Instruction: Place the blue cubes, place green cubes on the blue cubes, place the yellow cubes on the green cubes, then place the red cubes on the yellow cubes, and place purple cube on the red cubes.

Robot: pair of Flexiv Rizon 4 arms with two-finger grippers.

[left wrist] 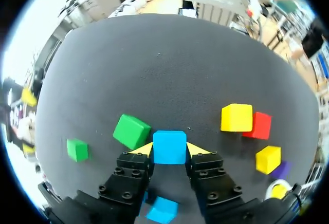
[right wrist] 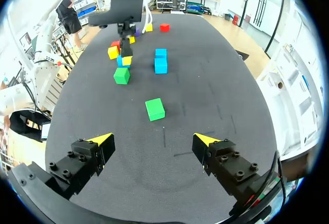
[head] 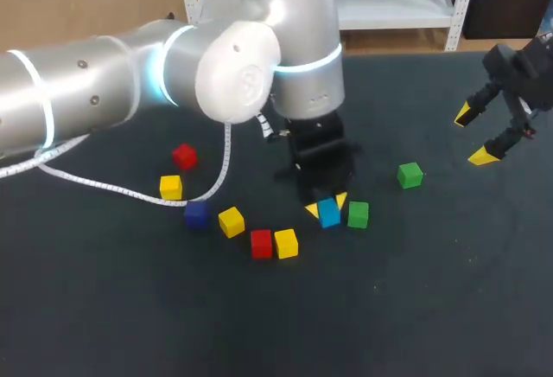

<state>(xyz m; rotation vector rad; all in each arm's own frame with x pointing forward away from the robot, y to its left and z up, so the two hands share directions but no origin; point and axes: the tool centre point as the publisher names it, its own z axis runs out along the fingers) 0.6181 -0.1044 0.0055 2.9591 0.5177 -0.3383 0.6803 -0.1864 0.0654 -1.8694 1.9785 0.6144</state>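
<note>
Head view: left pincer [head: 327,206] is near the middle of the table [head: 432,308], closed on a blue cube [head: 328,214] w/ a green cube [head: 358,214] just beside it, while the right pincer [head: 479,137] hangs by the table's right edge, spread wide, holding nothing. Left wrist view: both yellow tips press the blue cube's sides, and a yellow cube [left wrist: 237,117] touches a red cube [left wrist: 261,125] nearby. Right wrist view: fingers wide apart, a second green cube [right wrist: 155,109] ahead – two other blue cubes [right wrist: 161,59] farther on, a small gap between them.
</note>
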